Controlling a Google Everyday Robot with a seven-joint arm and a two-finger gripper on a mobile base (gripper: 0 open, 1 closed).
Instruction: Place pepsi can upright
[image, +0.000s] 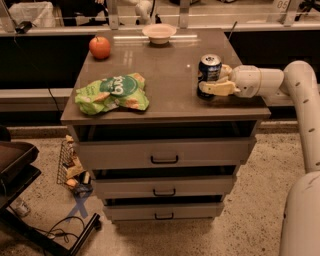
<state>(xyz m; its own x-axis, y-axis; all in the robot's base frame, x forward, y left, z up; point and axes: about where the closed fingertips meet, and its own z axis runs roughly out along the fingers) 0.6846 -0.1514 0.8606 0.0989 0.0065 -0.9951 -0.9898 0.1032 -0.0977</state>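
Since it fills most of the view, the drawer cabinet (165, 75) goes first: grey-brown flat top, three drawers below, each with a dark handle, the fronts standing slightly out from the frame.

Robot arm (300, 100): white, comes up from 5 o'clock of the view, bends, then reaches level across the cabinet's 3 o'clock edge.

Dark cart (15, 165): on the floor at 8 o'clock of the cabinet, only partly in view.

Wire basket (70, 165): on the floor against the cabinet's left side, small packets inside.

Green chip bag (112, 92): lies flat and crumpled at 9 o'clock on the top, near the front-left corner.

Gripper (214, 81): at 3 o'clock on the top, low over the surface. Pincer is clamped on the pepsi can, one pale finger (216, 89) across its lower front, the other behind it.

White bowl (159, 33): at 12 o'clock, by the back edge, upright.

Pepsi can (209, 67): stands upright at 3 o'clock, silver lid facing up, base on the top, well apart from the bag.

Red apple (100, 47): at 10 o'clock, back-left corner, near the bowl but not touching.
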